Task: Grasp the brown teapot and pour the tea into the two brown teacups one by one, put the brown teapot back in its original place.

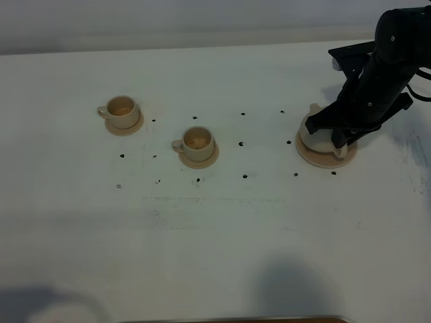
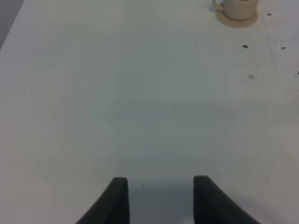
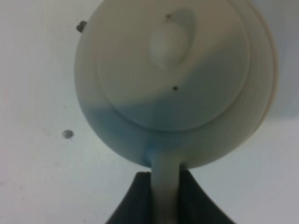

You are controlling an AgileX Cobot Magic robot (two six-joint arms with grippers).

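Observation:
The brown teapot sits on its wide saucer, the original place, at the right of the table, spout pointing left. My right gripper is shut on the teapot's loop handle, and the wrist view looks down on the teapot with its knobbed lid. Two brown teacups stand on small saucers, one at the far left and one nearer the middle. The left gripper hangs open over bare table, out of sight in the high view. One teacup shows at its view's edge.
Small dark marks dot the white table between the cups and the teapot. The right arm rises over the table's back right corner.

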